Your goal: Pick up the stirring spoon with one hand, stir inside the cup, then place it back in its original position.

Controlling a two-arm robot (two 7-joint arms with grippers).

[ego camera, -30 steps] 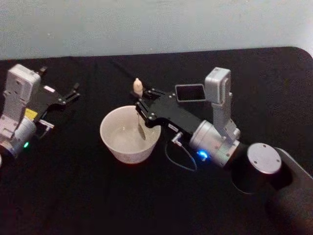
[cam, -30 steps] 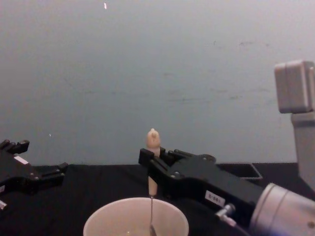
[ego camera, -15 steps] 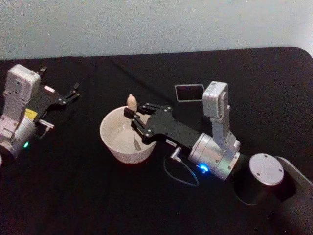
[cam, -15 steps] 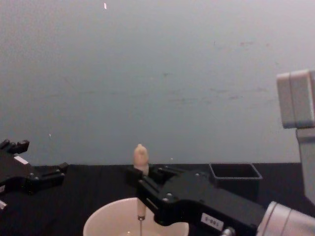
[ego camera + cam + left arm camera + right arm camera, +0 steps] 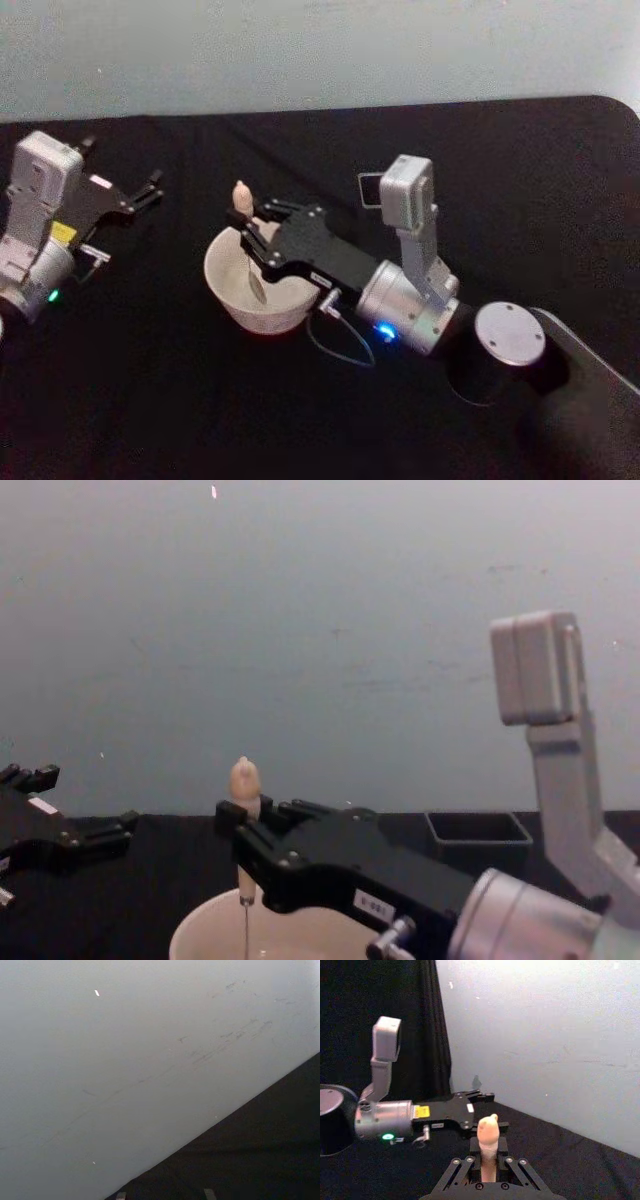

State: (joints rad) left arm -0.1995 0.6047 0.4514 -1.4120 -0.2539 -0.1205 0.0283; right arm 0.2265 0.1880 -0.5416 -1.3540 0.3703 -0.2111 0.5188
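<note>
The wide cream-white cup [image 5: 250, 318] stands on the black table, left of centre. My right gripper [image 5: 250, 232] reaches over it from the right and is shut on the stirring spoon [image 5: 241, 197], held upright. The beige knobbed handle [image 5: 245, 781] rises above the fingers, and the thin shaft [image 5: 245, 925] drops into the left part of the cup [image 5: 200, 935]. In the right wrist view the handle [image 5: 488, 1140] stands between the closed fingers [image 5: 470, 1160]. The dark grey square holder [image 5: 478, 838] sits behind, to the right, partly hidden in the head view [image 5: 368, 187] by the wrist camera.
My left gripper [image 5: 120, 168] is parked open at the table's left side, also seen low in the chest view [image 5: 80, 802]. The right arm's silver wrist [image 5: 405, 305] and a cable loop [image 5: 335, 350] lie right of the cup. A pale wall backs the table.
My right gripper has carried the spoon leftward across the cup, from its right side to its left. The left arm has not moved.
</note>
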